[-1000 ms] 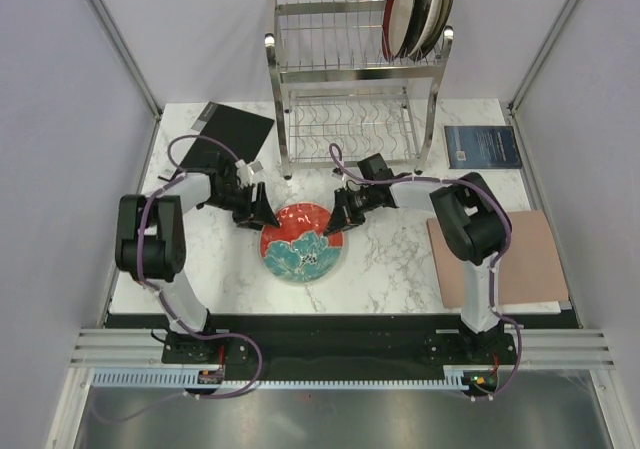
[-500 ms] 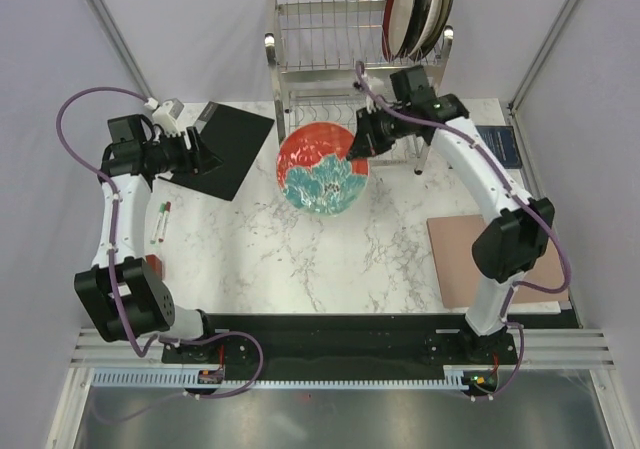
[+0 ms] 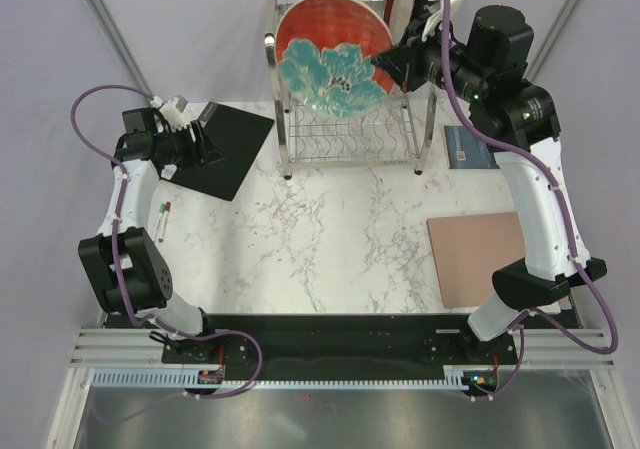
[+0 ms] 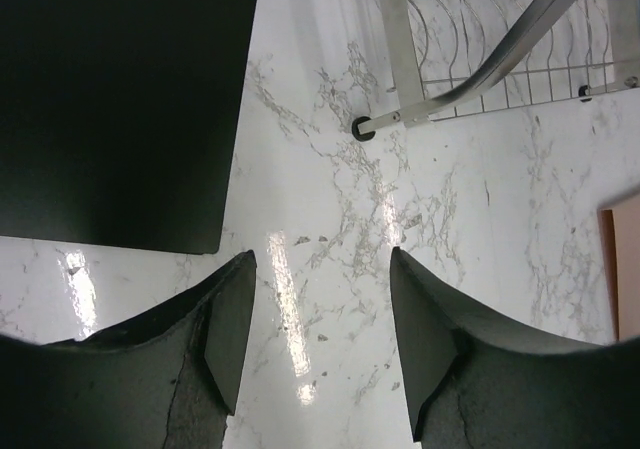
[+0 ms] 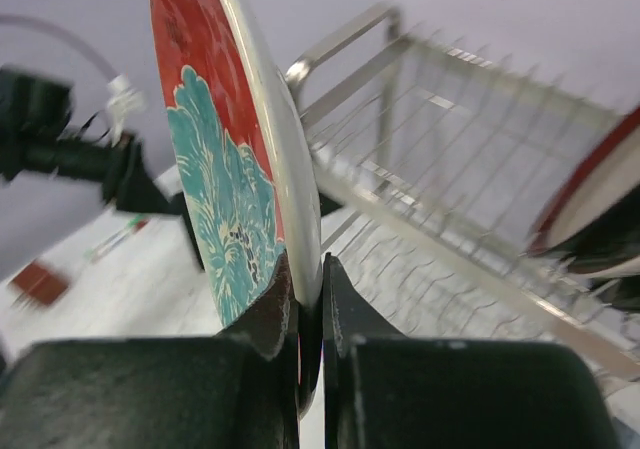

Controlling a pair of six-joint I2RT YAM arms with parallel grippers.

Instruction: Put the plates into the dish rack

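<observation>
My right gripper (image 3: 388, 65) is shut on the rim of the red plate with teal flowers (image 3: 330, 57). It holds the plate on edge, high in front of the dish rack's upper tier (image 3: 300, 44). In the right wrist view the plate (image 5: 215, 169) stands upright between my fingers (image 5: 310, 289), with the rack (image 5: 450, 139) behind it. Other plates (image 3: 398, 14) stand in the rack's top right slots, partly hidden by my arm, and they also show in the right wrist view (image 5: 590, 199). My left gripper (image 3: 207, 145) is open and empty above the table by the black mat (image 4: 110, 99).
A black mat (image 3: 225, 149) lies at the back left. A blue book (image 3: 482, 146) lies right of the rack and a pink board (image 3: 495, 257) at the right. A pen (image 3: 162, 219) lies near the left edge. The rack's foot (image 4: 365, 129) stands just ahead of my left gripper.
My right arm has lifted the red plate from in front of the rack's lower shelf up to the top tier and turned it on edge. The left arm has risen and moved left, toward the black mat.
</observation>
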